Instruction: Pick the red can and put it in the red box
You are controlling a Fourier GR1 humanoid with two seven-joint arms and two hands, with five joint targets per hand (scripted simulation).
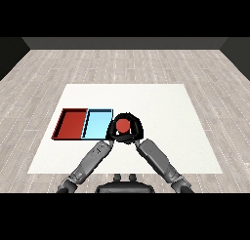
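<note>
Red can (122, 126) on white tabletop (161, 112), just right of light blue tray (96, 125), both robot hands curled round it: left robot hand (113, 130), right robot hand (137, 130). Best lifted upright, carried leftward over blue tray to red tray (71, 123)

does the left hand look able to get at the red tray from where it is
Probably yes. The left hand sits at the red can, just right of the light blue tray; the red tray lies beyond it with nothing standing between.
</note>
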